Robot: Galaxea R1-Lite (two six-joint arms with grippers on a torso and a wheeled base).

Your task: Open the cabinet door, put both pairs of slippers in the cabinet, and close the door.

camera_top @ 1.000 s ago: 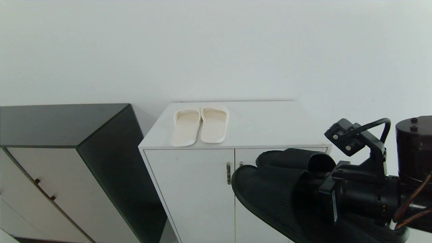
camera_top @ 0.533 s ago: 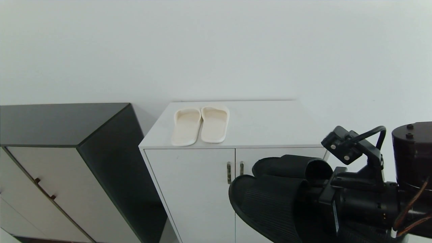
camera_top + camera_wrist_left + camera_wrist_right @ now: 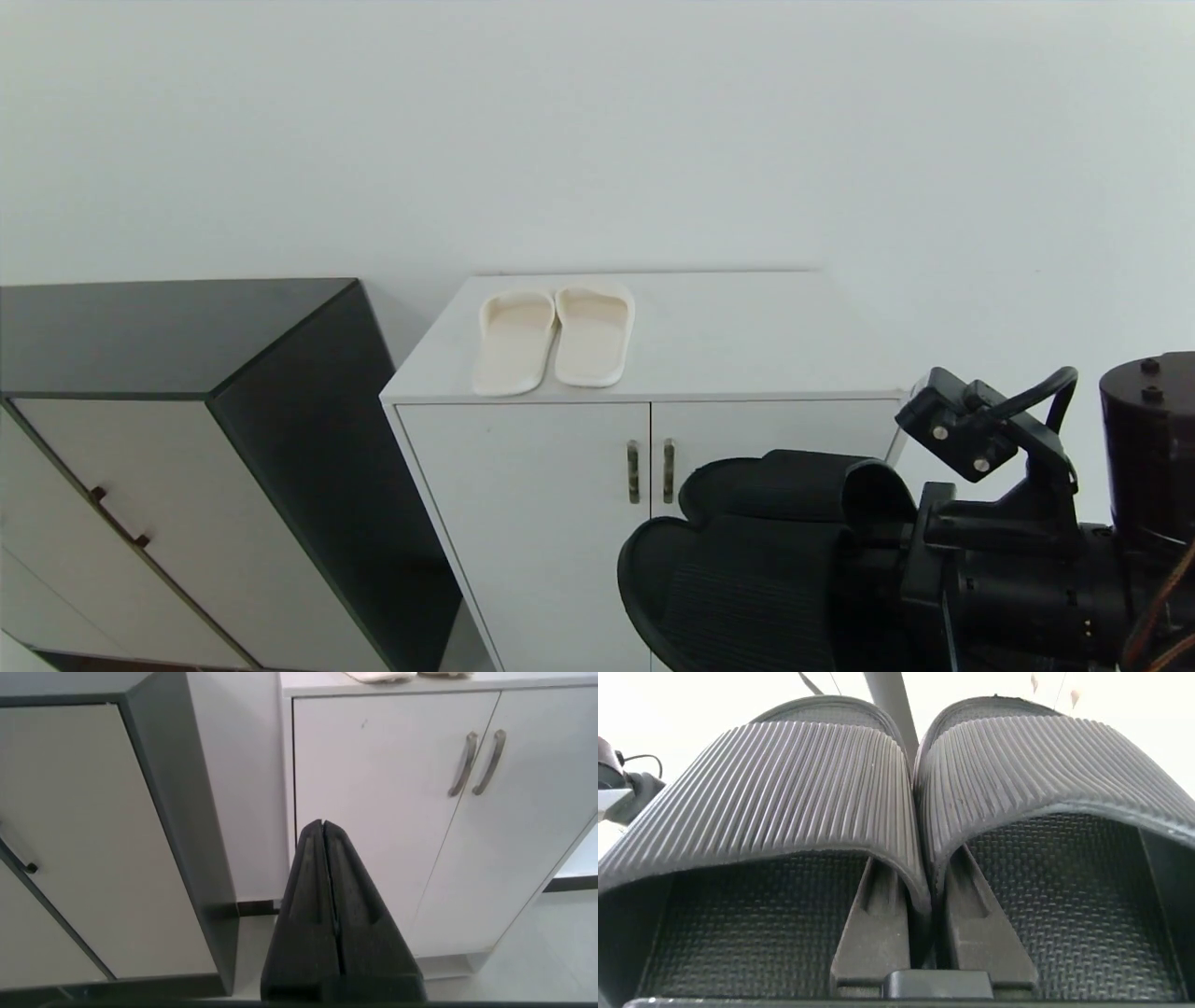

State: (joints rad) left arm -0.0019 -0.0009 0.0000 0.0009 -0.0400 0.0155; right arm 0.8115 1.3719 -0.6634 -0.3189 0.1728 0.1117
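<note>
Ribbed black slippers (image 3: 747,569), apparently cream slippers (image 3: 553,338), white cabinet (image 3: 523,523).

Cream slippers (image 3: 554,340) atop shut cabinet (image 3: 523,523), black slippers (image 3: 747,579) gripped

White cabinet (image 3: 728,336) top: cream slippers (image 3: 565,341) side by side, left half.

A black-framed dresser (image 3: 280,439) with pale door fronts (image 3: 112,439) and small dark pulls (image 3: 140,540) stands ahead of the left fingers (image 3: 308,896), off to their left. Beyond them rises a plain white wall (image 3: 597,140); low down runs perhaps a dark skirting strip (image 3: 254,906).
</note>
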